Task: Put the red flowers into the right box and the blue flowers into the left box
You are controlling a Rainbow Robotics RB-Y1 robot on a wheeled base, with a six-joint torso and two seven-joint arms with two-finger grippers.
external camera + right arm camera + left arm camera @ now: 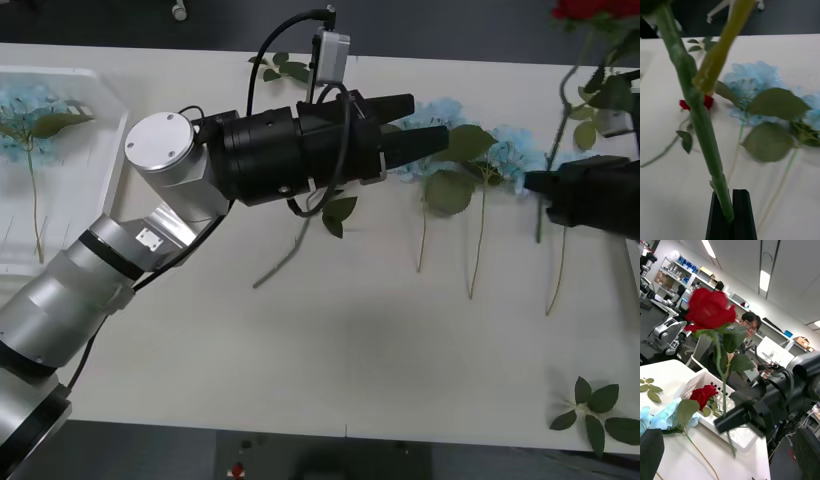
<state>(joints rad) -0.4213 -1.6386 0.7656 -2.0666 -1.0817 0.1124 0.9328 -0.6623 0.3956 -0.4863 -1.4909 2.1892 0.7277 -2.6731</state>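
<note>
My right gripper (535, 185) (731, 202) is shut on the stem of a red flower (590, 10) (709, 309), held upright above the table's right side. In the left wrist view that gripper (737, 418) stands in front of the right box (696, 380), a white basket with a red flower (703, 395) lying in it. My left gripper (428, 118) (730, 442) is open over the blue flowers (445, 115) (752, 80) lying mid-table. Another red flower (707, 101) lies under the left arm, its stem (290, 245) showing. The left box (105, 130) holds one blue flower (30, 110).
Loose green leaf sprigs lie at the table's far edge (285, 68) and near the front right corner (595, 410). The left arm (180, 170) spans the table's middle. A person sits behind the right box, away from the flowers.
</note>
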